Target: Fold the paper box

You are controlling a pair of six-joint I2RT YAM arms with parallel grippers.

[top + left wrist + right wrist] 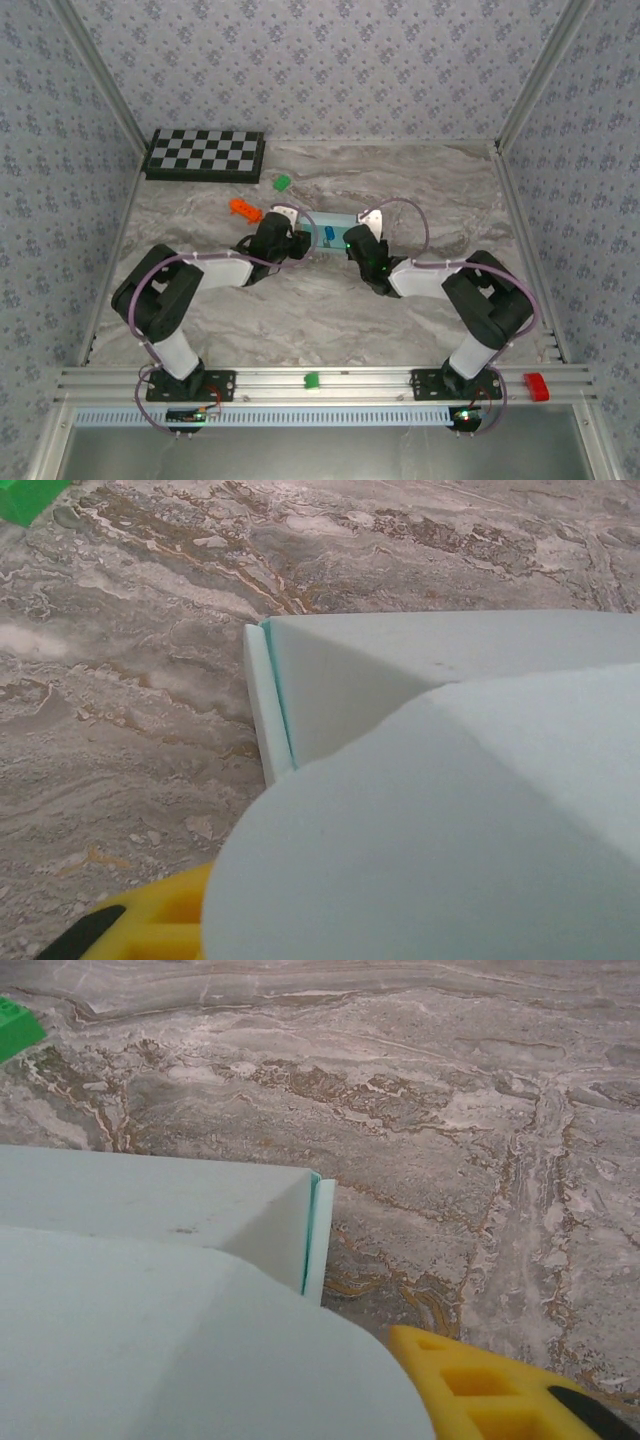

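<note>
Item under inspection: the pale aqua-blue thin card paper box (322, 225) lies on the grey-brown marbled surface (330, 310), set between the two grippers. In the left wrist view the box (450, 810) shows a rounded flap nearest the camera, with a flat panel behind it. A narrow doubled edge with a darker aqua seam stands at the panel's end. The right wrist view gives the mirror of this (150, 1310). In the top view a small dark-blue mark (330, 235) shows at the box's middle; what it is cannot be told.

Left arm: elbow bent out and back from the box, forearm reaching in to the box's left end. The left gripper (298, 243) sits at that end. One yellow finger (160, 920) shows beneath the flap. Whether the jaws are apart or closed on the card cannot be told.

Right arm: the same pose mirrored. The right gripper (349, 243) sits at the box's right end, one yellow finger (480, 1380) just beside the flap. Jaw state cannot be told.

Surroundings, relative to the box:
- An orange block (245, 209) lies left of it.
- A green block (282, 183) lies beyond it, to the left.
- A black-and-white checkerboard (205, 155) lies farther off the same way.
</note>
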